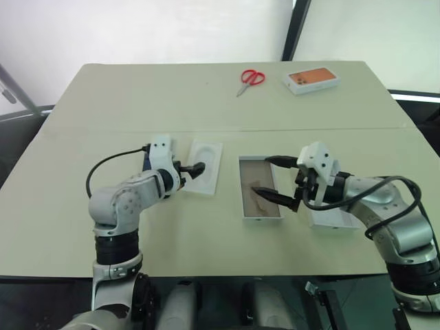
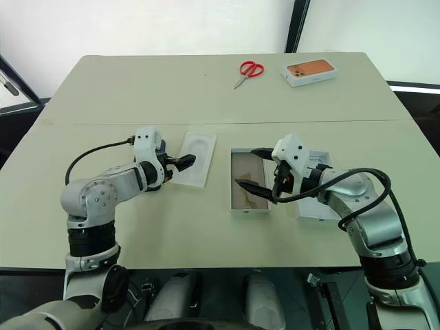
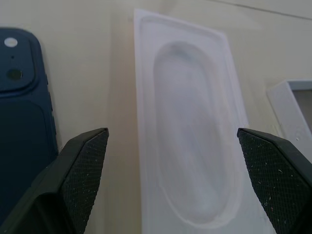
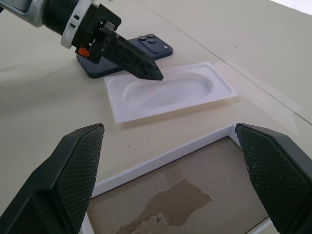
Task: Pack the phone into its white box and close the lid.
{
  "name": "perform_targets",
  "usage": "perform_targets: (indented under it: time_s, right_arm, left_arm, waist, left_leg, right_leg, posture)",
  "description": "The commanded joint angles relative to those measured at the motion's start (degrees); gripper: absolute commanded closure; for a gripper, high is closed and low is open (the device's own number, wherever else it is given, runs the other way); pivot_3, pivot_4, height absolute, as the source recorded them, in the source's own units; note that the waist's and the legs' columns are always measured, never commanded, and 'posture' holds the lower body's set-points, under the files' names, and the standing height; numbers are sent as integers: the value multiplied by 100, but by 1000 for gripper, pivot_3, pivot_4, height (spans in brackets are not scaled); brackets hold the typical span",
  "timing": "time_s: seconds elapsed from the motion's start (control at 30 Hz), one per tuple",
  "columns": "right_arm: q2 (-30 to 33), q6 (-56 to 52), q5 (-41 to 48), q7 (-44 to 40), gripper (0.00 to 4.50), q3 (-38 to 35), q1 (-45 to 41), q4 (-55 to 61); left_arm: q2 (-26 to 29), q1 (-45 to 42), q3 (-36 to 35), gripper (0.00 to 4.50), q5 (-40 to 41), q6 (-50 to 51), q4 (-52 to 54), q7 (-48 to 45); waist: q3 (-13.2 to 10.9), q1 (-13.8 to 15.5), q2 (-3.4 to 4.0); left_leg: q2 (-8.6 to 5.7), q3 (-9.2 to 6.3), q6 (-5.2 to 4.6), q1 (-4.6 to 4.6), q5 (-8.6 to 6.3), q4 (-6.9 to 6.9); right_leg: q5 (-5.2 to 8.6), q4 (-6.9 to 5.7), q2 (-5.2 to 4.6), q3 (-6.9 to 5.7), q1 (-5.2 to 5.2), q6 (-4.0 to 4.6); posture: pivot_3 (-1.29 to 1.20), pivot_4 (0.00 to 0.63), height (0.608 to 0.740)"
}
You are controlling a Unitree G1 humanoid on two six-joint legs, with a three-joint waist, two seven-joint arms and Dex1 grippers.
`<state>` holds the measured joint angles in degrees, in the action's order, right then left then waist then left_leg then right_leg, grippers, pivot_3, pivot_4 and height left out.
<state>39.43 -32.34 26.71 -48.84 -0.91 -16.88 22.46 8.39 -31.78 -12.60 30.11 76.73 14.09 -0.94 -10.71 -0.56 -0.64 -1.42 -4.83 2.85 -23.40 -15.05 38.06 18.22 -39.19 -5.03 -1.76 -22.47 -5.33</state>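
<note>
The white box (image 1: pixel 260 187) lies open on the table (image 1: pixel 206 103), tan inside, empty. Just to its left lies the white insert (image 1: pixel 205 167) — the left gripper (image 3: pixel 170 161) hovers over it, fingers spread wide, grasping nothing. Left of the insert lies the phone (image 3: pixel 22 112). The right gripper (image 1: pixel 280 180) hangs over the box, fingers released — the lid (image 2: pixel 315 199) lies just right of the box.

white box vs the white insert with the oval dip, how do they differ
The white box has raised walls and a flat tan-brown floor; the insert is all white, with a shallow oval recess. The box lies under the open right gripper; the insert lies under the open left gripper, beside the phone. Both are empty rectangles lying flat on the table.
</note>
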Motion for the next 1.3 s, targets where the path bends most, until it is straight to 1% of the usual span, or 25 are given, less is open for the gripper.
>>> perform_targets:
  time_s: [0.03, 0.23, 0.27, 0.33, 0.37, 0.43, 0.47, 0.57, 0.6, 0.67, 0.77, 0.87, 0.93, 1.1, 1.3]
  right_arm:
    - [20, 43, 103, -1, 0, -77, 17, 317]
    - [196, 11, 133, -103, 0, -84, 123, 543]
    - [216, 24, 111, -102, 0, -75, 130, 549]
    - [244, 46, 86, -100, 0, -60, 138, 547]
    - [252, 57, 75, -102, 0, -59, 143, 535]
    - [262, 73, 65, -106, 0, -63, 151, 514]
    - [271, 84, 50, -111, 0, -55, 153, 504]
    - [286, 108, 22, -124, 0, -32, 151, 485]
    - [285, 110, 21, -128, 0, -30, 145, 475]
    - [291, 121, 14, -145, 0, -25, 130, 450]
    - [331, 164, -29, -183, 0, -63, 109, 336]
    - [411, 232, -117, -224, 0, -167, 113, 172]
    - [492, 291, -174, -245, 0, -263, 109, 27]
    - [758, 561, -355, -329, 0, -515, 47, -484]
    - [861, 757, -465, -370, 0, -659, 79, -762]
  left_arm:
    - [22, -197, -75, 60, -26, 345, 13, 20]
    - [-45, -383, -307, 60, 119, 844, -113, -204]
    - [-31, -402, -313, 292, 108, 878, -123, -230]
    - [-15, -427, -336, 885, 69, 927, -144, -261]
    - [-12, -443, -391, 1358, 43, 942, -180, -258]
    - [-33, -472, -514, 2503, 6, 943, -235, -239]
    - [-52, -487, -581, 2913, 3, 925, -254, -231]
    - [-109, -542, -733, 4392, 10, 910, -257, -222]
    - [-141, -565, -797, 4460, 11, 909, -246, -213]
    - [-254, -604, -1014, 4460, 43, 850, -204, -189]
    - [-615, -754, -1799, 4460, 322, 1025, -75, -217]
    - [-919, -866, -2321, 4460, 539, 1359, 143, -286]
    - [-1139, -880, -2511, 4460, 701, 1548, 297, -281]
    - [-1681, -425, -1890, 4460, 1265, 1577, 711, -153]
    - [-2345, -273, -1759, 4460, 1732, 1577, 672, 318]
  waist:
    - [0, 0, 0]
    - [0, -4, 0]
    - [0, -2, 0]
    - [0, 0, 0]
    - [0, 0, 0]
    - [0, 2, 0]
    - [0, 0, -1]
    - [-1, 4, -1]
    - [-1, 4, -1]
    - [0, 4, -2]
    - [-2, 3, -4]
    - [-3, 0, -6]
    - [-4, 3, -7]
    - [-6, 47, -12]
    - [-9, 67, -16]
  left_leg:
    - [0, 0, 2, 0, 1, 0]
    - [0, 0, 8, 0, 4, 0]
    - [0, 1, 10, 1, 6, 0]
    - [0, 0, 12, 1, 7, 0]
    - [0, 0, 13, 1, 8, 0]
    - [0, 1, 15, 1, 9, 0]
    - [0, 0, 15, 0, 9, 0]
    - [0, 0, 16, 0, 9, 0]
    - [0, 0, 16, 0, 9, 0]
    - [0, 1, 18, 0, 10, 0]
    - [0, 1, 22, 0, 12, 0]
    - [0, 2, 22, 0, 12, 0]
    - [-1, 3, 23, 0, 13, 0]
    - [-3, 11, 35, -2, 19, 1]
    - [2, 21, 39, 1, 21, -2]
  right_leg:
    - [0, 0, 0, 0, 0, 0]
    - [0, 1, 0, 0, 1, 0]
    - [0, 1, 0, 1, 0, 0]
    - [0, 0, 1, 0, 1, 0]
    - [0, 0, 0, 0, 1, 0]
    - [0, 1, -1, 0, 0, 0]
    - [0, 0, -1, 0, 1, 0]
    - [0, 0, 0, 0, 0, 0]
    - [0, 0, 0, 0, 0, 0]
    - [0, 1, -1, 0, 1, -1]
    - [0, 1, -1, 0, 0, -1]
    - [0, 1, -1, -1, 0, -1]
    - [0, 2, -2, 0, 1, -1]
    - [-1, 7, -5, 0, 4, -4]
    - [-2, 5, 1, 1, 3, -4]
  posture:
    - [0, 150, 698]
    - [0, 150, 698]
    - [0, 150, 698]
    - [0, 150, 698]
    - [0, 150, 698]
    - [0, 150, 698]
    - [0, 150, 698]
    - [0, 150, 698]
    - [0, 150, 698]
    - [0, 150, 698]
    - [0, 150, 698]
    - [0, 150, 698]
    - [0, 150, 698]
    - [0, 150, 698]
    - [0, 150, 698]
